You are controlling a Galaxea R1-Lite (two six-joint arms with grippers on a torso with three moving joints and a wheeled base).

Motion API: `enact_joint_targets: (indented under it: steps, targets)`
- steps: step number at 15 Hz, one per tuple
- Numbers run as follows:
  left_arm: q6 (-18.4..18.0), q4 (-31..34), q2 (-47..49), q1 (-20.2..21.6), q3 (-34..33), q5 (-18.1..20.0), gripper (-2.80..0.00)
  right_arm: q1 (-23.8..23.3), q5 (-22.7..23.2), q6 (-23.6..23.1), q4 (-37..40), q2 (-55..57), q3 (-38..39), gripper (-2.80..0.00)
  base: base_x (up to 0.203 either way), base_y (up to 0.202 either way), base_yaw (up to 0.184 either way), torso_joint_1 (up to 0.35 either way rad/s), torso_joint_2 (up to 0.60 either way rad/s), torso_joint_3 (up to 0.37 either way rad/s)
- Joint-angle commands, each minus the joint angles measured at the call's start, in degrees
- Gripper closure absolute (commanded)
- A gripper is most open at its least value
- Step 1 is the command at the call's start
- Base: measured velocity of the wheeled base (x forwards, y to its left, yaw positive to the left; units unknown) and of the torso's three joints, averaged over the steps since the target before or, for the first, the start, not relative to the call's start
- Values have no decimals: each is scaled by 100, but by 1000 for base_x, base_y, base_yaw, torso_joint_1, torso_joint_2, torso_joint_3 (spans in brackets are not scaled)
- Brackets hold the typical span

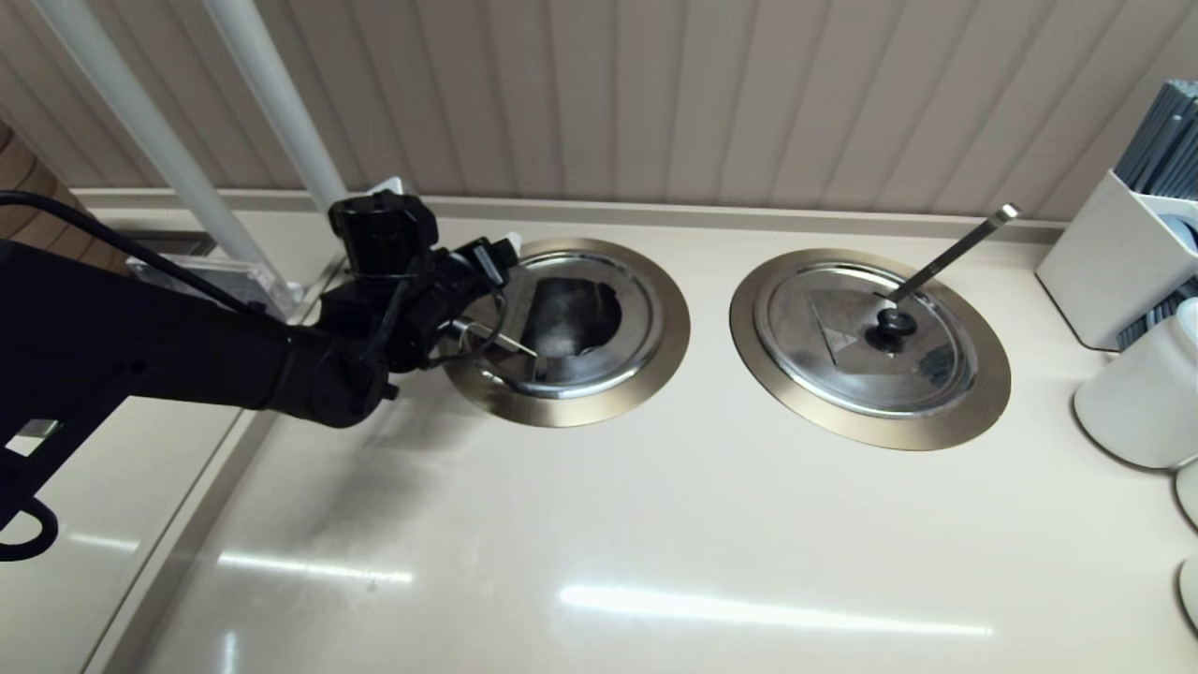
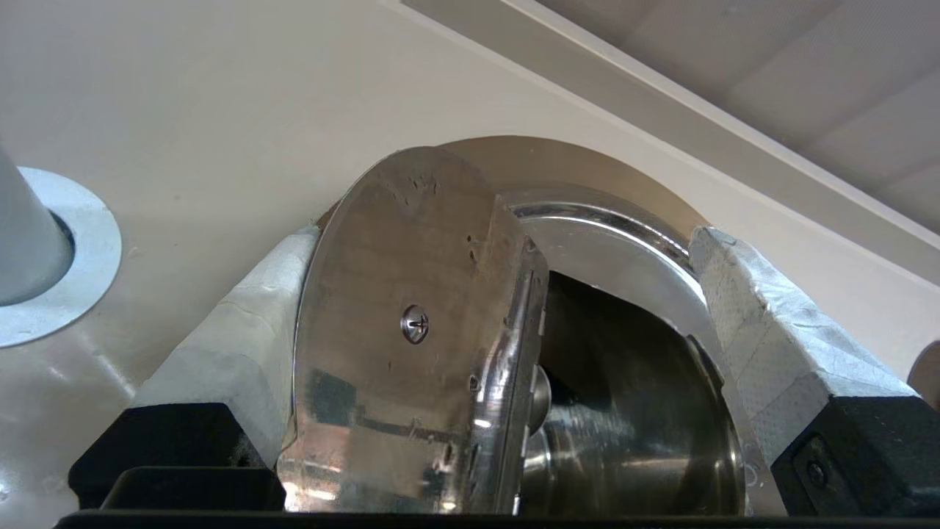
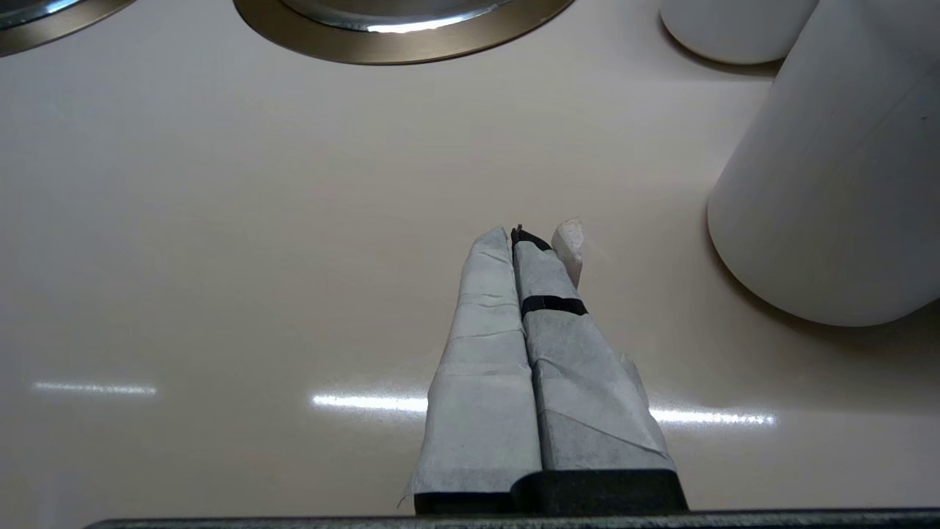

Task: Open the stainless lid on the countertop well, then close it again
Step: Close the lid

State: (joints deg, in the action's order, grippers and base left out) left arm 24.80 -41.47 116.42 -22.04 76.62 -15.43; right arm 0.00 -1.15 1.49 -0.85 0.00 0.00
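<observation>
Lid: the lid (image 1: 571, 323) sits on the left well (image 1: 655, 360); its folding half-flap (image 2: 400, 345) stands raised, nearly on edge, its underside with a centre screw facing the left wrist camera

Left end effector: the left end effector (image 2: 507, 323) is at the near-left rim of that well, fingers spread wide – one pad (image 2: 242, 323) is behind the raised flap, the other pad (image 2: 764, 323) is well apart on the open side; whether the near pad touches the steel cannot be told, and nothing is clamped

Key relation: the flap lies between the fingers, close against the one pad; its hinge line runs across the lid's middle, so the flap must swing over away from the left arm's side to drop flat

Nearer arm: the left one, already at the well; the right end effector (image 3: 525, 242) is parked low over bare tabletop (image 3: 220, 257), fingers pressed together and holding nothing

Step judged: the opening looks done, the closing not yet

Well contents: dark steel inside shows through the gap; whether it holds anything cannot be told

Twin well: on the right, the twin lid (image 1: 866, 337) is flat and shut, with a ladle handle (image 1: 955, 251) sticking up through its slot

Other containers: a white canister (image 3: 830, 184) stands near the right arm
</observation>
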Motion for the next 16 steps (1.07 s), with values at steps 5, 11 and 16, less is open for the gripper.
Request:
enact_joint_targets:
  steps: [5,11,16]
  targets:
    - [25,316,5,-314,452,23,-280,0,0,1,-3,0,26,0,0,0,0,0,0,0]
    - [25,724,117,-792,1047,14,-280,0,0,1,-3,0,26,0,0,0,0,0,0,0]
    - [20,744,254,-993,1113,23,-280,0,6,1,-3,0,26,0,0,0,0,0,0,0]
